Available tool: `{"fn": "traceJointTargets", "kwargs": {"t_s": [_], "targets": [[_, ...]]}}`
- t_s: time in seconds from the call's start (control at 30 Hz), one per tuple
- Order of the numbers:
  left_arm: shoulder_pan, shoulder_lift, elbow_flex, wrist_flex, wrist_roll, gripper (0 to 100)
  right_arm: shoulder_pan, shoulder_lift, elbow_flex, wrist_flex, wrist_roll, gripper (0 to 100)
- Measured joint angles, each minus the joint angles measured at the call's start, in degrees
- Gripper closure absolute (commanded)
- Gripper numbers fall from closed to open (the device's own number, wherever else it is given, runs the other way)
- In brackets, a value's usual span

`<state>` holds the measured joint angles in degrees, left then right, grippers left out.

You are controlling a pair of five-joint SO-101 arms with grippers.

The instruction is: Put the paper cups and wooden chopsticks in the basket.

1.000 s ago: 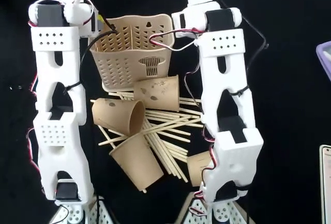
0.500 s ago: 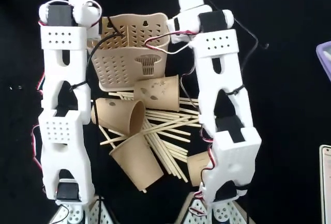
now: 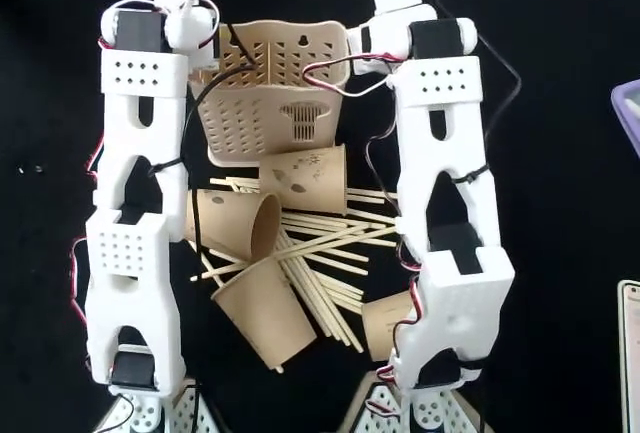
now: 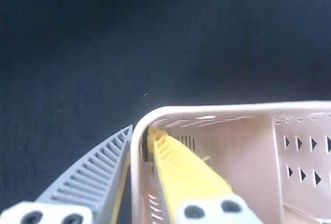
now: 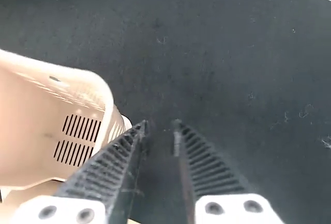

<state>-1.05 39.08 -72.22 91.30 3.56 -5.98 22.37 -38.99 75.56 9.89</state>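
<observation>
Brown paper cups (image 3: 265, 313): four (one half hidden); basket (image 3: 270, 103): one; chopsticks (image 3: 325, 243) piled.

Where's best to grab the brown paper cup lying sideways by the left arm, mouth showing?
Probably the rim: the brown paper cup lies on its side, open mouth facing the wooden chopsticks, so come from that side, one finger slipping inside the mouth and one over the outer wall.

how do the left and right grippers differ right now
The left gripper straddles the basket wall, one finger inside, one outside; the right gripper sits beside the basket over black cloth, slightly open, holding nothing. The left's inner finger is yellow; the right's are dark. Both are near the basket's rim.
</observation>
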Motion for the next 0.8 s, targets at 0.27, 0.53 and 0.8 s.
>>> {"fn": "traceJointTargets", "kwargs": {"t_s": [0.27,0.53,0.8], "targets": [[-0.1,0.2,-4.1,2.1,0.4,80,0.0,-0.9,-6.9,5.7,0.1,82.3],[0.1,0.0,-19.8,6.9,0.4,80,0.0,-5.9,-12.6,11.5,0.1,82.3],[-4.3,-6.9,-20.2,9.3,0.5,80,0.0,-11.3,-17.7,19.6,0.1,82.3]]}}
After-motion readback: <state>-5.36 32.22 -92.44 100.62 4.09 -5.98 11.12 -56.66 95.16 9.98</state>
